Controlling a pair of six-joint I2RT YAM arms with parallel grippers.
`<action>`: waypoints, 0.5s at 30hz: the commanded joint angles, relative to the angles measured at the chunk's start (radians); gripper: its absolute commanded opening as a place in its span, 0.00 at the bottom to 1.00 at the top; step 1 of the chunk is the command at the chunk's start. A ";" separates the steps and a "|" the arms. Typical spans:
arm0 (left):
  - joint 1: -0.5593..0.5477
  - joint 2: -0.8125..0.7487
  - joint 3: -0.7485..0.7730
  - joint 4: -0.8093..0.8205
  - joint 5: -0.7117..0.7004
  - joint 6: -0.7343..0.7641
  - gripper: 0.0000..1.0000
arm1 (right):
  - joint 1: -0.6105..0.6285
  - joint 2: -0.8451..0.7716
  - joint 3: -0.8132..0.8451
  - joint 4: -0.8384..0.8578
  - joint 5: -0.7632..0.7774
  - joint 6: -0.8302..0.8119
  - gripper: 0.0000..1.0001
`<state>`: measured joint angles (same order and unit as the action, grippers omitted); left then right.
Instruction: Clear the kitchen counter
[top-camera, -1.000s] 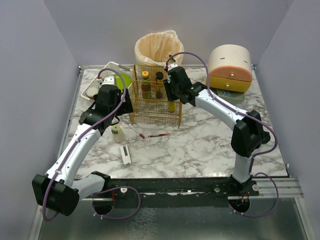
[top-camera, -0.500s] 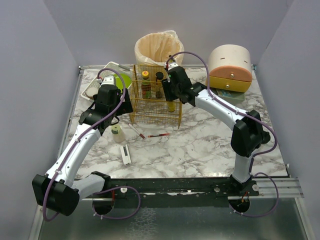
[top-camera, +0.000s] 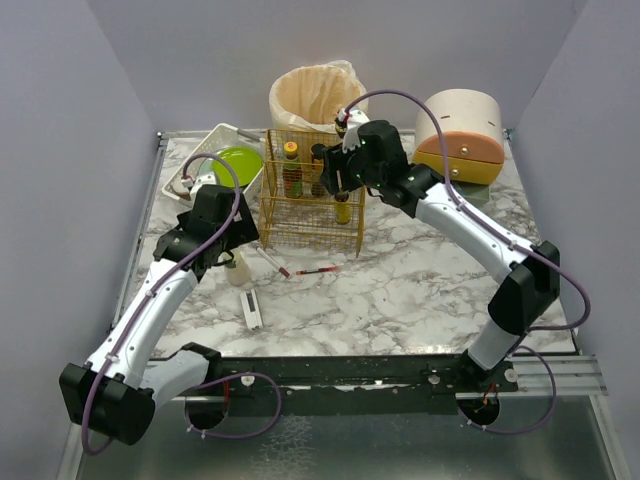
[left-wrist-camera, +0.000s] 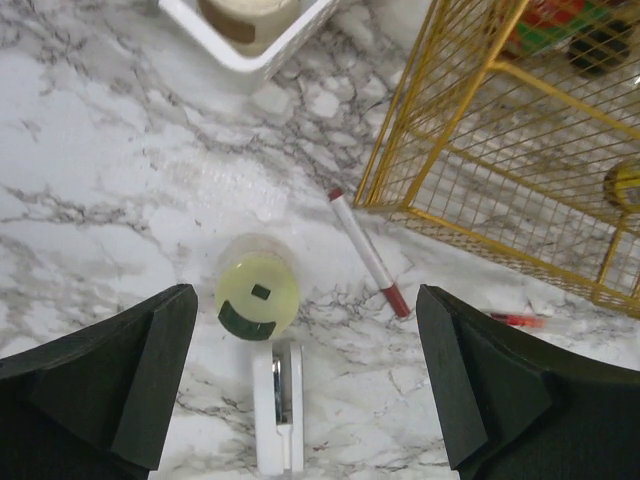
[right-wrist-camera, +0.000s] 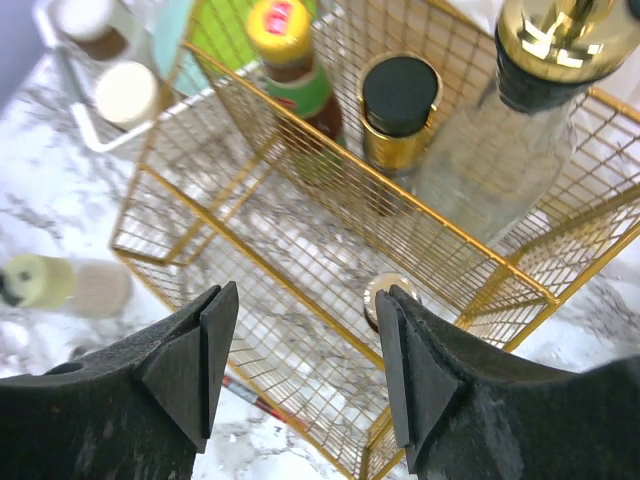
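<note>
On the kitchen counter (top-camera: 400, 290) stands a small jar with a yellow-green lid (top-camera: 235, 268) (left-wrist-camera: 258, 297). My left gripper (top-camera: 222, 250) (left-wrist-camera: 305, 385) hovers just above and beside it, open and empty. A white-and-red marker (left-wrist-camera: 366, 252), a red pen (top-camera: 317, 270) and a flat white tool (left-wrist-camera: 277, 408) lie close by. My right gripper (top-camera: 340, 185) (right-wrist-camera: 305, 370) hangs open and empty over the gold wire rack (top-camera: 310, 215). A small gold-lidded jar (right-wrist-camera: 385, 292) sits low in that rack, partly behind the right finger.
The rack also holds a sauce bottle (right-wrist-camera: 288, 55), a black-capped jar (right-wrist-camera: 398, 100) and a glass bottle (right-wrist-camera: 520, 90). A white dish tray (top-camera: 200, 160) with a green plate stands back left. A bin (top-camera: 315, 95) and a bread box (top-camera: 458, 135) stand behind.
My right gripper has opened and lifted up out of the rack; the small jar stays inside. My left gripper has come nearer, over the yellow-green-lidded jar.
</note>
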<state>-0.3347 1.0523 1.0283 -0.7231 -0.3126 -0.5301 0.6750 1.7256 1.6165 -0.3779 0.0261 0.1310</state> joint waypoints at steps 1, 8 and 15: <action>0.005 -0.006 -0.081 -0.092 -0.036 -0.108 0.99 | 0.006 -0.089 -0.042 0.071 -0.124 -0.010 0.65; 0.005 0.041 -0.132 -0.094 -0.067 -0.128 0.99 | 0.007 -0.198 -0.116 0.086 -0.124 -0.036 0.66; 0.006 0.072 -0.128 -0.094 -0.108 -0.133 0.99 | 0.006 -0.283 -0.182 0.088 -0.076 -0.041 0.66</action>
<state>-0.3340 1.1046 0.8936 -0.8097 -0.3641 -0.6441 0.6750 1.4952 1.4647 -0.3073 -0.0669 0.1062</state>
